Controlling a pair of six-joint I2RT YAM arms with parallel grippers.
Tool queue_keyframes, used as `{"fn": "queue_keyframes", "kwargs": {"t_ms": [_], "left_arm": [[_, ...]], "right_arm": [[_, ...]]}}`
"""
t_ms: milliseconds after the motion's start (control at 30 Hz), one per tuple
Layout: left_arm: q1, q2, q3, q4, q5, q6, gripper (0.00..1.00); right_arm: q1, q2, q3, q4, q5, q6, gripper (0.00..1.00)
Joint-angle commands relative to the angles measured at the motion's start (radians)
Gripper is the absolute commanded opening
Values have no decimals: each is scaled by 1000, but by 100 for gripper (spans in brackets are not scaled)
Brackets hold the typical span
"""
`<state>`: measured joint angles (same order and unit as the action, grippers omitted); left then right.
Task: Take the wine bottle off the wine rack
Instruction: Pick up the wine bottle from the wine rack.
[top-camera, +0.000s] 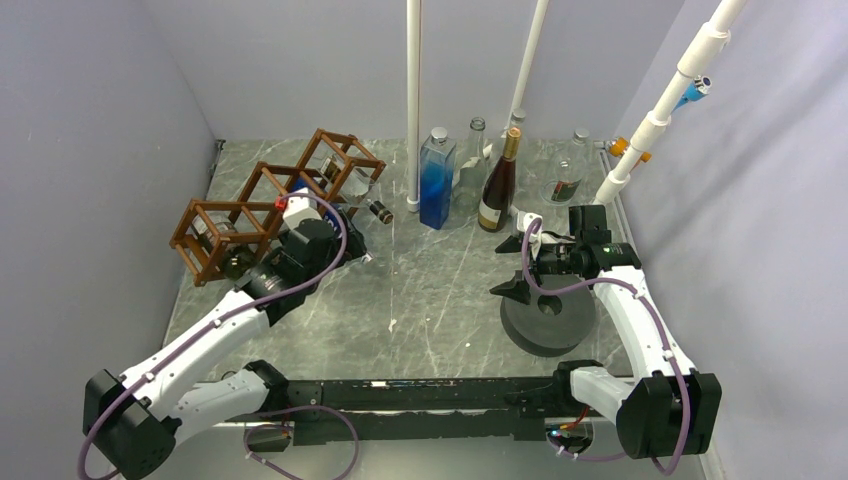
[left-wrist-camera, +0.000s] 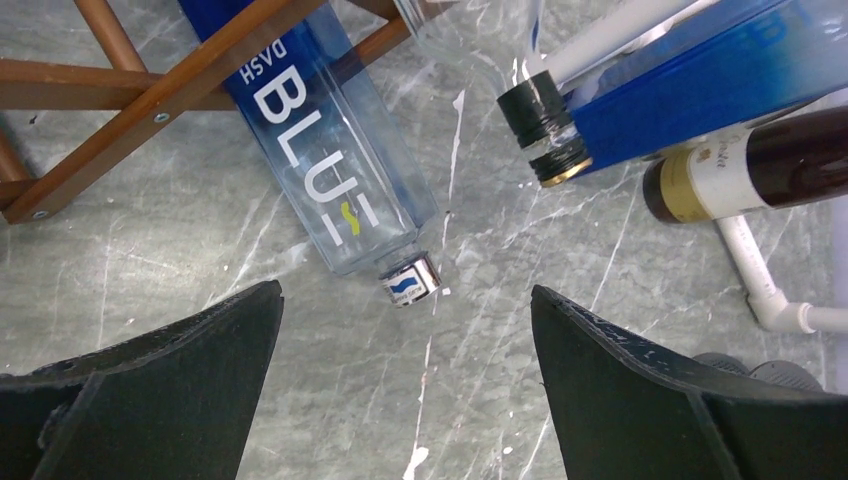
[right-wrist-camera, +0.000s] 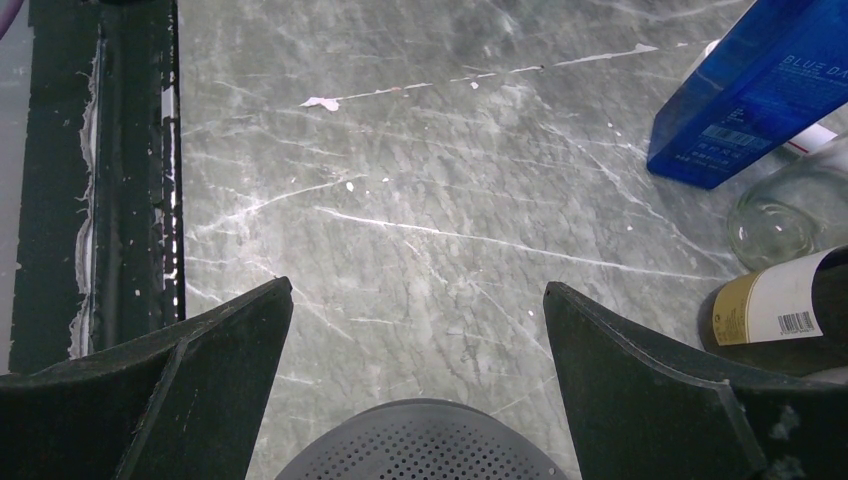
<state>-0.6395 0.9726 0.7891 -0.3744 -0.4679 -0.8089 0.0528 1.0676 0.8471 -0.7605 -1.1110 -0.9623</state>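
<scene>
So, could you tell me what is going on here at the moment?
The left gripper hangs open just short of the capped end of a blue-labelled bottle that lies in the wine rack; it is not yet gripping it. The right gripper is open too, holding nothing, above a grey round perforated object. Other bottles stand upright at the back of the table.

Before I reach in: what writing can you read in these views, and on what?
"DASH BLUE": white letters on the clear-and-blue bottle lying in the wine rack.
"BLUE DA", running out of frame: on the standing blue bottle.
Cream label on the dark wine bottle: a barcode, digits too small to read.
Top view: nothing legible.
</scene>
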Motion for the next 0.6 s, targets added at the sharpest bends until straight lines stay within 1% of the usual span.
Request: {"fn": "queue_keyframes", "kwargs": {"t_ms": [0,567], "left_arm": [[17,-2,-1,83,11,-11,100],[68,64,65,152,130,-17,100]], "right_arm": [[-5,-1,17,0,-46,-29,100],[-4,-1,17,1,-47,-29,100]]}}
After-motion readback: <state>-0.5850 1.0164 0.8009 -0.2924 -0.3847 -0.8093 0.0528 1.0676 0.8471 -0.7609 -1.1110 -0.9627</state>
